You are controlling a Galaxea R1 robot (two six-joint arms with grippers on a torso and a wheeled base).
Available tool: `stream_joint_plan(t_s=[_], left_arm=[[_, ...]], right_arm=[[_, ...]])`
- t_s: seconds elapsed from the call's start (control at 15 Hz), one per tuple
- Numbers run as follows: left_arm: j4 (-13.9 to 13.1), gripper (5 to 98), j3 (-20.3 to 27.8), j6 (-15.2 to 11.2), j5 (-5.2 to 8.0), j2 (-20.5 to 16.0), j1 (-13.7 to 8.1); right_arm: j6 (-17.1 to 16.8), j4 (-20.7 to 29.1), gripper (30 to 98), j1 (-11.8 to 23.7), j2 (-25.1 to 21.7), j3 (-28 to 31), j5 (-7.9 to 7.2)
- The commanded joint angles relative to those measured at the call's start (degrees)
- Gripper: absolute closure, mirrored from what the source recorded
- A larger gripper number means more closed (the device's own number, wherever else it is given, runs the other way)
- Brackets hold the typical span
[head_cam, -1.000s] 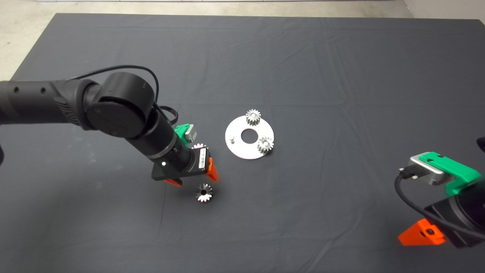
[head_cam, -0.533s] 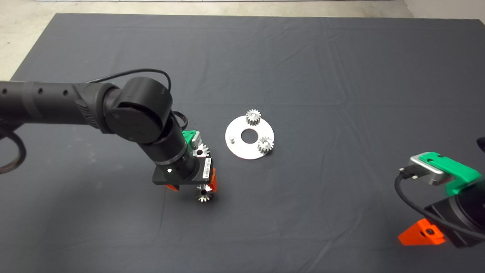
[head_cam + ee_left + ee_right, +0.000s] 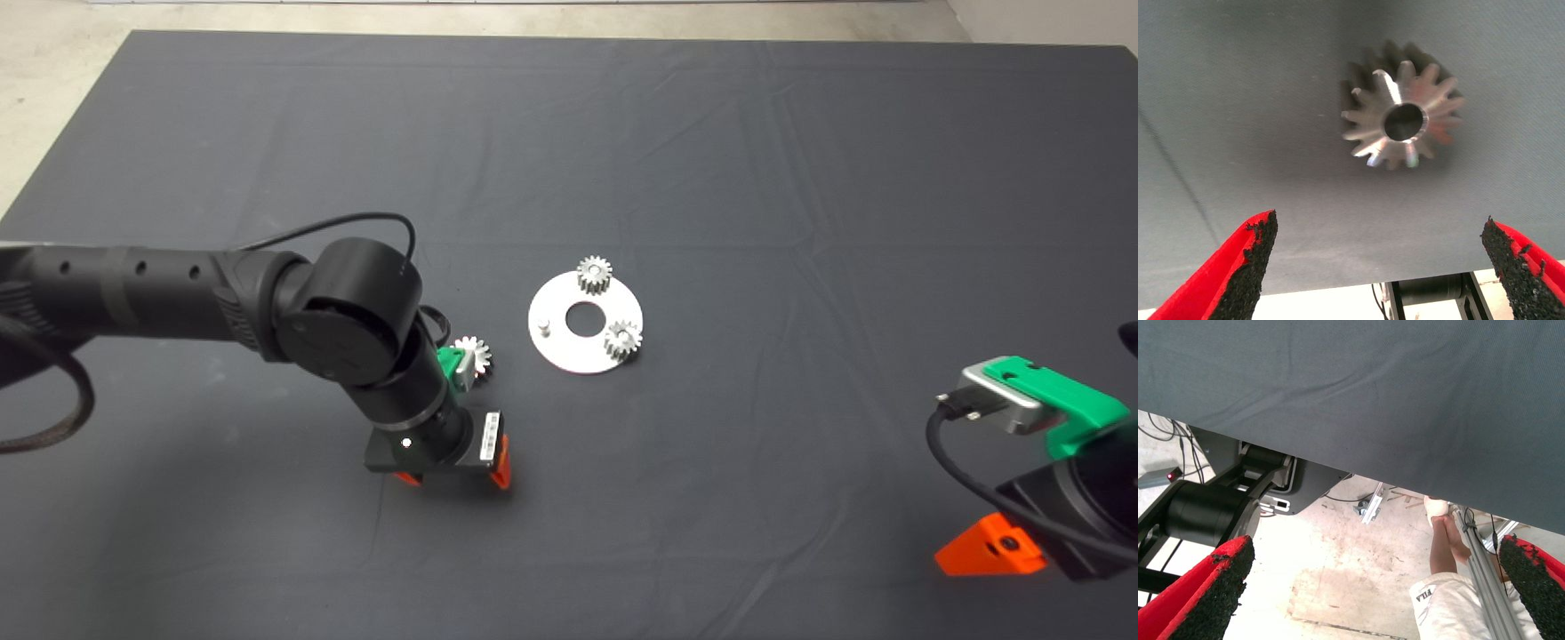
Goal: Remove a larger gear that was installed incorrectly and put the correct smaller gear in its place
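My left gripper (image 3: 455,477) hangs open over the mat, left of the round silver plate (image 3: 556,348). In the left wrist view the smaller gear (image 3: 1403,123), shiny dark steel with a centre hole, lies flat on the mat just beyond the open left gripper (image 3: 1378,223), untouched. The gripper body hides this gear in the head view. The larger gear (image 3: 474,355), pale and whitish, lies on the mat partly behind the left wrist. The plate carries two small silver gears (image 3: 594,273) (image 3: 622,339) and a bare peg (image 3: 545,326).
My right gripper (image 3: 989,548) is parked at the lower right edge, open (image 3: 1376,547); its wrist view shows the mat's edge, the floor, the robot's base and a person's leg (image 3: 1446,543). Dark mat (image 3: 756,222) surrounds the plate.
My left arm has swung toward the mat's near edge and now covers the smaller gear, which showed openly before. The larger gear has emerged from behind the wrist. The right arm is unmoved.
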Motion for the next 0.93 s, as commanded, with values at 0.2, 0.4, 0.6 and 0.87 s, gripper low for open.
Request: stream_joint_plan(t_s=[0.2, 0.4, 0.6, 0.87], left_arm=[[2.2, 25.2, 0.2, 0.3, -0.26, 0.4, -0.5], [4.2, 25.2, -0.1, 0.5, -0.26, 0.6, 1.2], [4.9, 25.2, -1.1, 0.7, -0.35, 0.8, 2.5], [5.5, 25.2, -2.7, 1.6, -0.35, 1.4, 2.6]], right_arm=[[0.1, 1.9, 31.6, 0.8, -0.1, 0.3, -3.31], [0.1, 1.9, 31.5, 0.8, -0.1, 0.3, -3.32], [0.1, 1.9, 31.6, 0.8, -0.2, 0.3, -3.32], [0.1, 1.9, 31.6, 0.8, -0.2, 0.3, -3.32]])
